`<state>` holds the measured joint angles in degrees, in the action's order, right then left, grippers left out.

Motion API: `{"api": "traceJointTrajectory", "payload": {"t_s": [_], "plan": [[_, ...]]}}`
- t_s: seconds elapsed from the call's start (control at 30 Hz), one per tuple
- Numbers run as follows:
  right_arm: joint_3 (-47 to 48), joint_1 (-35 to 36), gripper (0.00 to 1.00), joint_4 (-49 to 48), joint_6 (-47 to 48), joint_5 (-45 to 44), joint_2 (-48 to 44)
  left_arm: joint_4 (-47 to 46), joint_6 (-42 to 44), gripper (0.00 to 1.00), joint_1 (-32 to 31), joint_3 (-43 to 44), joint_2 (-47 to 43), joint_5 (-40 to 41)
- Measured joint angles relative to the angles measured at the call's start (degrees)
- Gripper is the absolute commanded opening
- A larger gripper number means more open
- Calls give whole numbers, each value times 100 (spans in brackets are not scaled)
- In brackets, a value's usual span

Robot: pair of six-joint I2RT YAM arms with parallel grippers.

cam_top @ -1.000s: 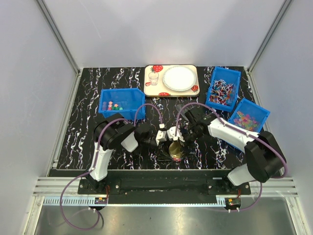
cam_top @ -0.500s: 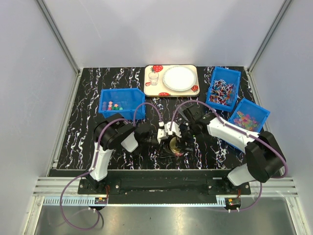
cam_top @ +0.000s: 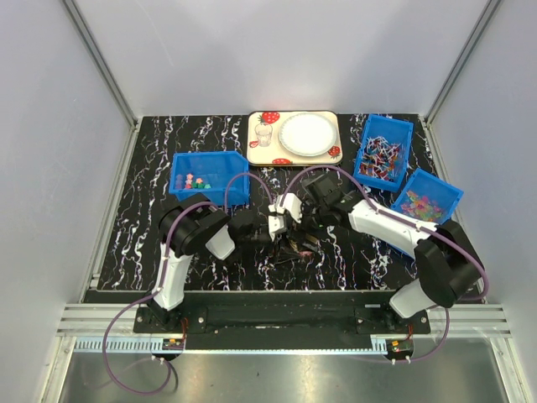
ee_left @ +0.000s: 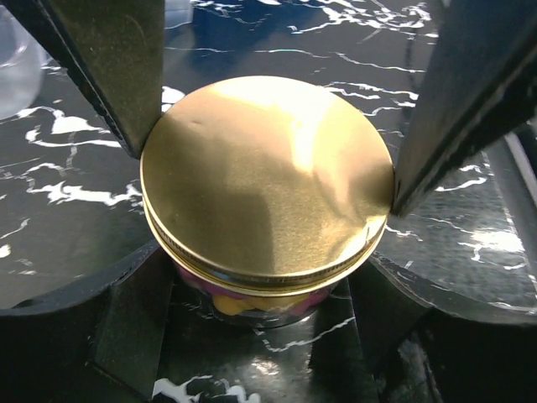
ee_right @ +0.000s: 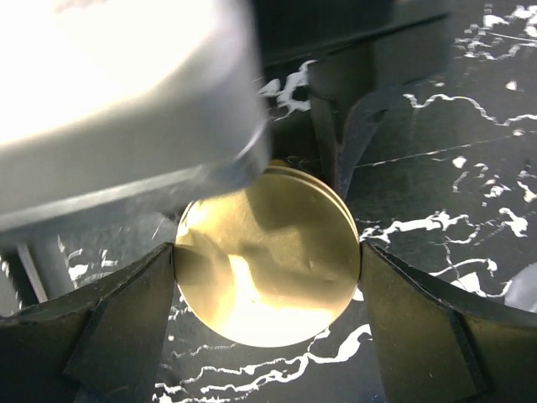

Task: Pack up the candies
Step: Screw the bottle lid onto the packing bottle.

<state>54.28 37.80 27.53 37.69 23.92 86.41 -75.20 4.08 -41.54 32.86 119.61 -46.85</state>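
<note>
Most of the candies [cam_top: 195, 180] lie in two blue bins [cam_top: 220, 195] on the right of the black marbled tabletop [cam_top: 143, 227]. At the middle of the tabletop stands a jar [ee_left: 252, 300] capped with a gold lid [ee_left: 252, 201]; pink and yellow sweets show through the glass just under the lid. The left gripper [ee_left: 268, 172] is clamped on the glass below the gold lid, one finger on each side. The right gripper [ee_right: 267, 252] closes on the lid from the opposite side, its fingers pressed against the rim. At the back sits a tray [cam_top: 254, 155] bearing a white plate [cam_top: 307, 133].
</note>
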Motion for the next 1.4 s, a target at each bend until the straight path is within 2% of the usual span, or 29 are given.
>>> {"api": "traceJointTrajectory", "payload": {"t_s": [0.17,0.3,0.43,0.6,0.87,1.17,1.2,1.23,1.4], "plan": [[188,181,77,-127,-470,-466,181,-7,-26,69,37,-4,-7,170],[249,308,86,-205,-590,-702,236,-28,-70,69,68,-37,-31,254],[249,319,100,-236,-612,-734,225,-44,-48,70,63,-42,-31,306],[249,315,100,-439,-557,-660,98,-42,-46,71,9,-42,-31,420],[249,-44,100,-234,-149,-2,-485,-44,-4,74,-17,-42,-31,413],[20,-953,100,-382,-20,103,-1300,-46,-2,85,-17,-42,-31,404],[-13,-1001,100,-409,-17,103,-1370,-46,-2,88,-17,-42,-31,404],[-66,-1067,100,-450,-17,107,-1464,-46,0,99,-17,-42,-31,404],[-236,-1237,100,-601,4,116,-1679,7,46,99,-22,-42,-31,382]]}}
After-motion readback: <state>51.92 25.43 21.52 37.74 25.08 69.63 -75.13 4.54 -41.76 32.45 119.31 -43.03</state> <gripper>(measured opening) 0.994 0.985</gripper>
